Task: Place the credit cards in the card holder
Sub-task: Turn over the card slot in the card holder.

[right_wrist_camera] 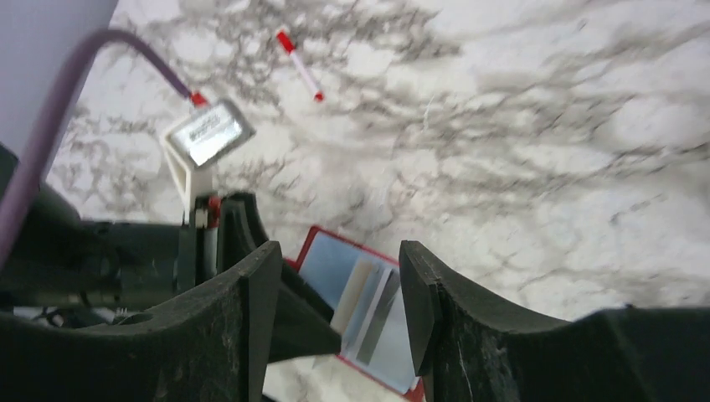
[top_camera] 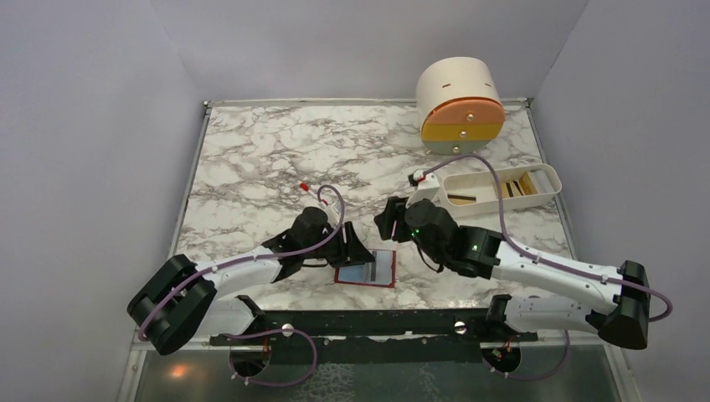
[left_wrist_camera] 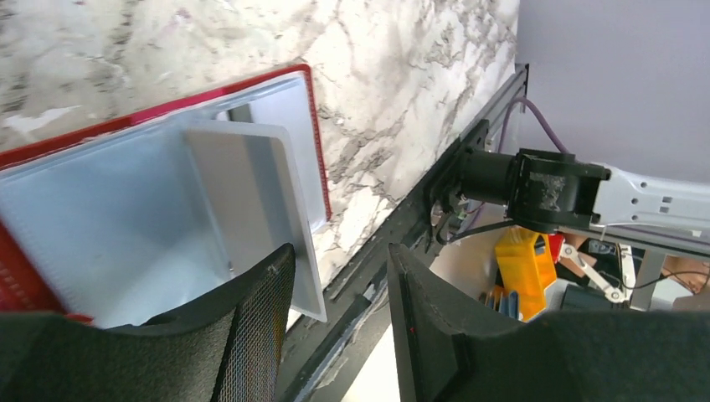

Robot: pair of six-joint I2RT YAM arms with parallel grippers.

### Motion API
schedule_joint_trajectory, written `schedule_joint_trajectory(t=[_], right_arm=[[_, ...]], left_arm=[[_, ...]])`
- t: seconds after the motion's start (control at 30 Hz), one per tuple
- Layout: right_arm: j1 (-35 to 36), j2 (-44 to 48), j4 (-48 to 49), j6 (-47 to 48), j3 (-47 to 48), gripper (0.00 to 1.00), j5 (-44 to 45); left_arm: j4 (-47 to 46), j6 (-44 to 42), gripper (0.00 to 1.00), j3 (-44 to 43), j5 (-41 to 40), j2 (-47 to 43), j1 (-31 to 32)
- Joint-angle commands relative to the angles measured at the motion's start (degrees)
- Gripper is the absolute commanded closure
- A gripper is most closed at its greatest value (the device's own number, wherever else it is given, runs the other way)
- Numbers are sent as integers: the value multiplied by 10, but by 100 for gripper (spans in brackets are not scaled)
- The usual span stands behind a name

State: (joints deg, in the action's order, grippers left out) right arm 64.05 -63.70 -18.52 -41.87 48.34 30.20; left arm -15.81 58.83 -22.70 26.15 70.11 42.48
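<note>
The red card holder (top_camera: 366,270) lies open near the table's front edge, with clear sleeves inside. In the right wrist view the holder (right_wrist_camera: 368,311) shows a tan card (right_wrist_camera: 352,295) and a grey card edge in its sleeves. My left gripper (top_camera: 355,245) is open, with one finger over the holder's left side. In the left wrist view (left_wrist_camera: 339,253) that finger overlaps a raised clear sleeve (left_wrist_camera: 251,201). My right gripper (top_camera: 392,219) is open and empty, above the table just behind the holder. More cards, dark brown (top_camera: 461,199) and yellowish (top_camera: 525,185), lie in the white tray.
The white oblong tray (top_camera: 548,178) stands at the right, with the round cream drawer unit (top_camera: 459,102) behind it. A small red-and-white stick (top_camera: 311,192) lies on the marble behind the left gripper. The black frame rail (top_camera: 368,322) runs along the front edge.
</note>
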Motion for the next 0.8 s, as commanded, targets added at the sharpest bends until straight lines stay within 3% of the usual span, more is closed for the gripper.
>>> schedule_joint_trajectory(t=[0.0, 0.2, 0.4, 0.6, 0.77], right_arm=[[-53, 14, -48, 121, 45, 44, 69], [-185, -7, -42, 218, 75, 44, 13], [-329, -66, -53, 294, 113, 44, -68], [-444, -142, -91, 361, 179, 43, -59], [-550, -175, -88, 407, 204, 42, -75]], left_arm=[[-34, 3, 53, -27, 3, 25, 27], [-45, -11, 51, -44, 3, 68, 52], [-37, -29, 46, -40, -1, 52, 53], [86, -90, 37, -71, -52, 13, 53], [186, -145, 4, -110, -108, -35, 53]])
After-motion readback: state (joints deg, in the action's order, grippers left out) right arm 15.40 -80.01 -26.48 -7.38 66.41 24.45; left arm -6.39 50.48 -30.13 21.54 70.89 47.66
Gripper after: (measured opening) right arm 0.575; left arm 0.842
